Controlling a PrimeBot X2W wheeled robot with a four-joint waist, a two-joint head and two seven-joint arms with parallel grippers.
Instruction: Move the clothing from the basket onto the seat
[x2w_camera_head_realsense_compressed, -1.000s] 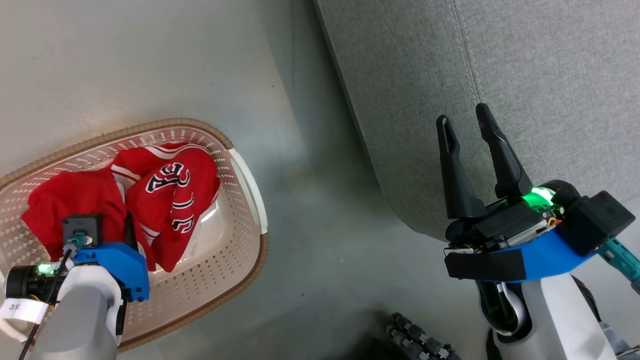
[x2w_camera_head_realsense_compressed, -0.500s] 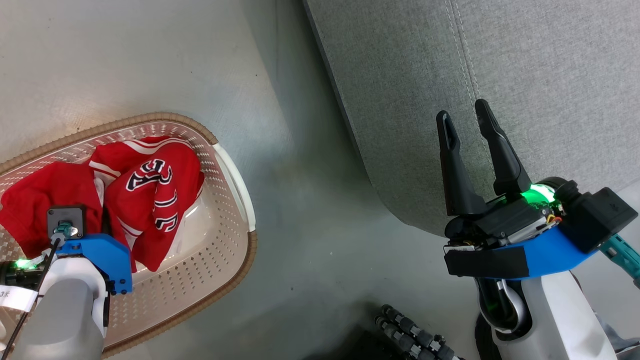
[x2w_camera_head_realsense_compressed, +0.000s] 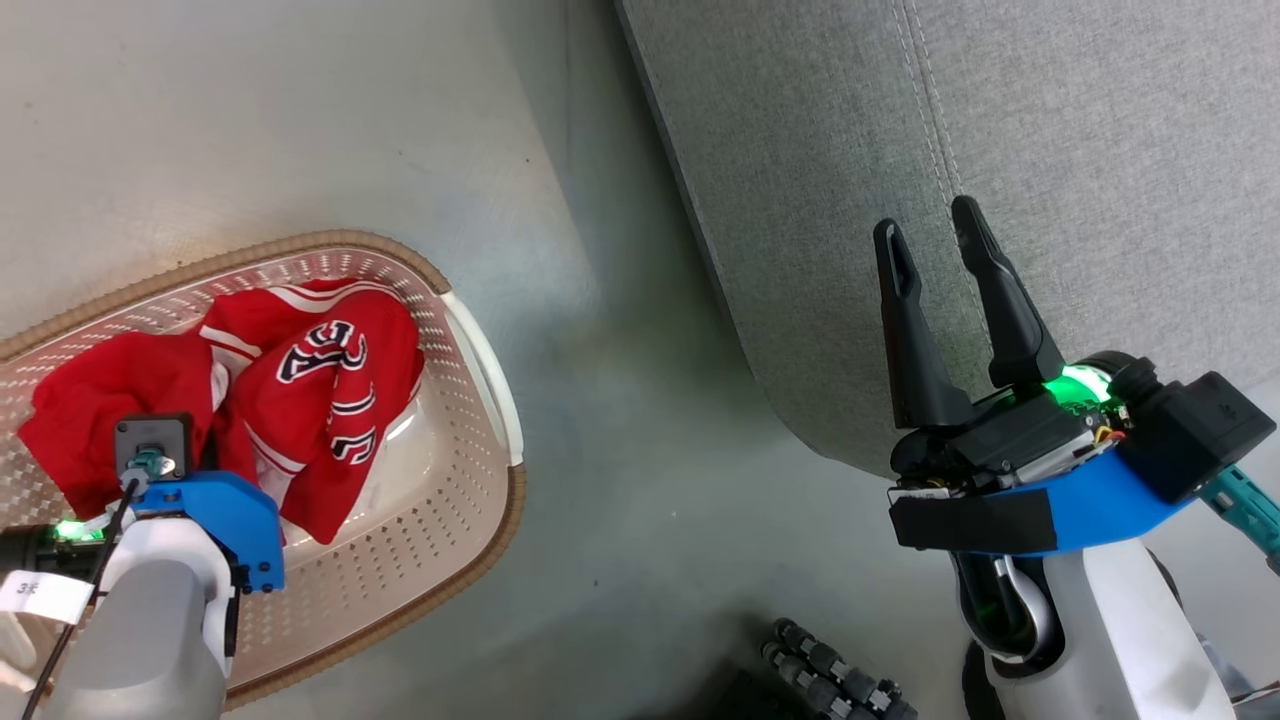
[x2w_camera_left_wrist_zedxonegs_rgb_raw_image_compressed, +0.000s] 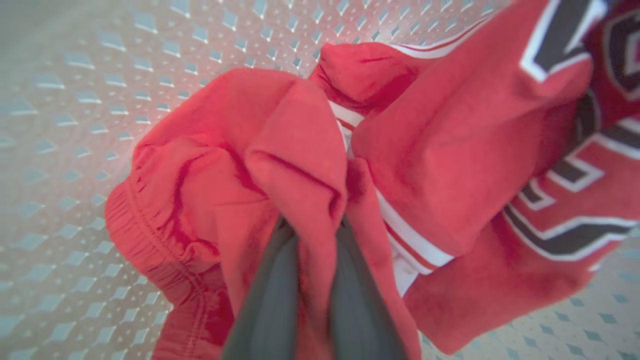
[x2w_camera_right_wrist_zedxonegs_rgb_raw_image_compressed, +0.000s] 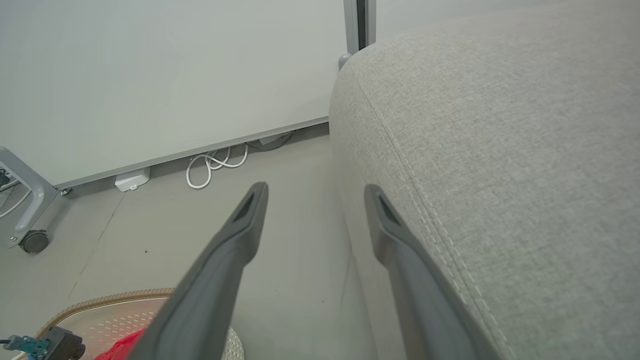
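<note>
left hand (x2w_camera_left_wrist_zedxonegs_rgb_raw_image_compressed: 312, 225) pinches a fold of the red clothing (x2w_camera_left_wrist_zedxonegs_rgb_raw_image_compressed: 280, 130), which bunches round its fingertips inside the basket (x2w_camera_head_realsense_compressed: 430, 500). right hand (x2w_camera_head_realsense_compressed: 925, 222) gapes empty, the seat (x2w_camera_head_realsense_compressed: 1100, 150) beside its fingers.

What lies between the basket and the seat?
In the head view, a bare stretch of grey floor lies between the basket and the seat; nothing rests on it.
</note>
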